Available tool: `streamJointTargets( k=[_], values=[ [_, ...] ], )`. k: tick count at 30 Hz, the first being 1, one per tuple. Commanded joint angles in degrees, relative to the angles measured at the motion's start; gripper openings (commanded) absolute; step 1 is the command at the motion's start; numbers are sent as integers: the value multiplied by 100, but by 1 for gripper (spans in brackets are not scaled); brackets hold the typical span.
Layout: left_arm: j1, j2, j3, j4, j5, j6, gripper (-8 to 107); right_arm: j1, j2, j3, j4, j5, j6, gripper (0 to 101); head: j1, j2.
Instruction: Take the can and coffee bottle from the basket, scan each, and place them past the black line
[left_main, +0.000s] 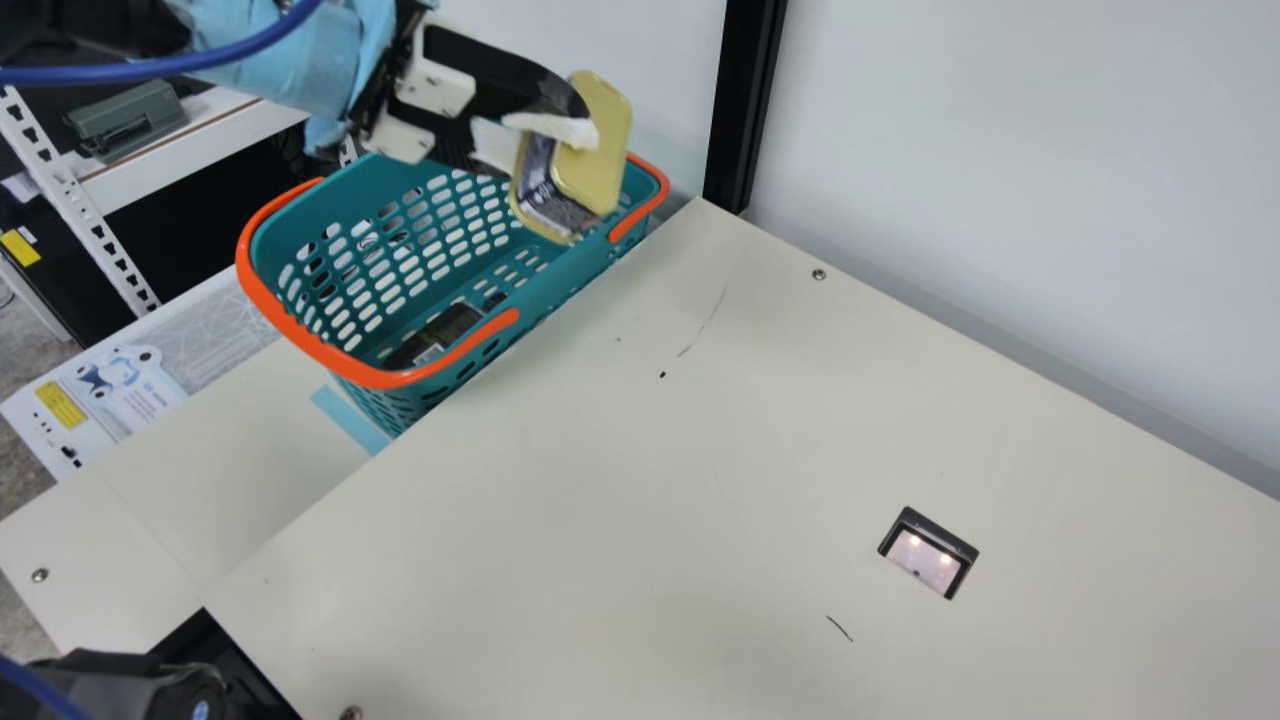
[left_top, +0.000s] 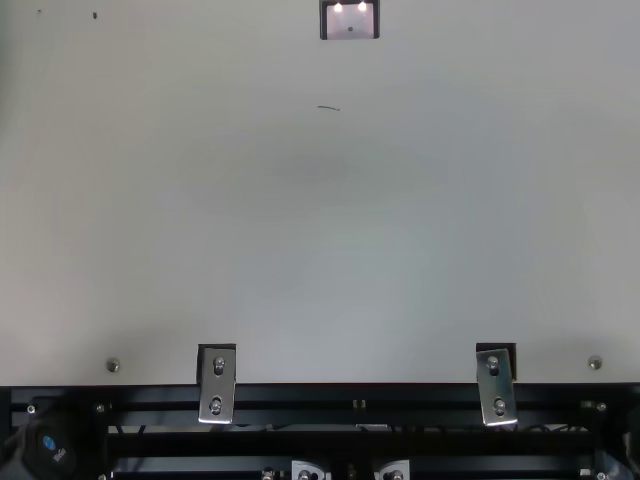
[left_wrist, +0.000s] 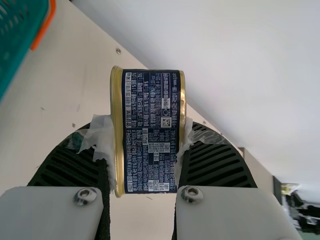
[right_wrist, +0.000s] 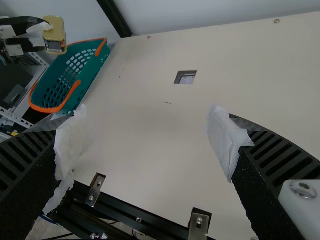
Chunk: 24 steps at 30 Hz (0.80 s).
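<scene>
- Your can (left_wrist: 152, 130) is aloft near the basket, squeezed across its gold rims by the left gripper (left_wrist: 146, 150); it should feel stiff, modest in weight and slick at the metal edges.
- Keep hold of those rims—the crumpled white wrapping (left_wrist: 103, 137) on the fingers probably adds grip, though it may slip or bunch.
- The can is a rounded-cornered block with a dark printed label.
- Your right gripper (right_wrist: 145, 135) has its fingers wide apart.
- The basket (left_main: 300, 345) is perforated teal plastic with smooth orange handles; the dark item (left_main: 450, 325) inside may be the coffee bottle.
- Beyond, a glassy scanner (left_main: 925, 560) sits in the smooth cream tabletop (left_main: 600, 500).
</scene>
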<state>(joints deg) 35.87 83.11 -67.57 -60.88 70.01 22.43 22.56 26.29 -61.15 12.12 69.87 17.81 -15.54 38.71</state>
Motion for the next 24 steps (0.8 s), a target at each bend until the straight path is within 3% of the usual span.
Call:
streamJointTargets(
  k=[1, 10, 24],
  values=[
    [-157, -151, 352, -213, -11, -168, 10, 0, 0, 0, 0, 0, 0, 101, -140, 99],
    [-808, -710, 1348, -1261, -11, -905, 10, 0, 0, 0, 0, 0, 0, 101, -140, 99],
    [-1854, -1461, 2371, -3193, -11, -2500, 10, 0, 0, 0, 0, 0, 0, 101, -140, 99]
  ],
)
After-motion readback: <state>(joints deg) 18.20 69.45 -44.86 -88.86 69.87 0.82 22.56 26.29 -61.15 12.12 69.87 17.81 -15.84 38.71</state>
